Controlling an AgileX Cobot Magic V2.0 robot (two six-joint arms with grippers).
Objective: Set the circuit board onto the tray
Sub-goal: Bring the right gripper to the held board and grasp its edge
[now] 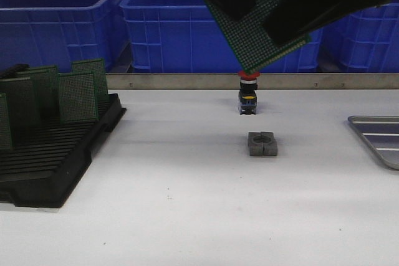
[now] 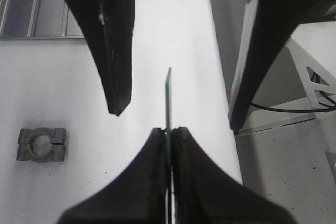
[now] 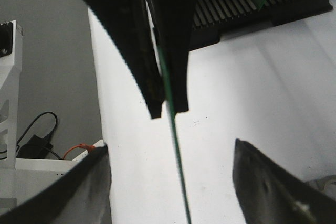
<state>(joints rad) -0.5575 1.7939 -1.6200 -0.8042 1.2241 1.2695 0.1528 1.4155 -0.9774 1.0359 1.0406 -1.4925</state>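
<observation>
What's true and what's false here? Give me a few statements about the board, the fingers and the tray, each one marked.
1. The left gripper has its fingers shut on the circuit board. True.
2. The right gripper is clamped on the board. False: its fingers stand open on either side of it.
3. The board lies on the tray. False: it is held in the air.
4. Other boards stand in the black rack. True.
</observation>
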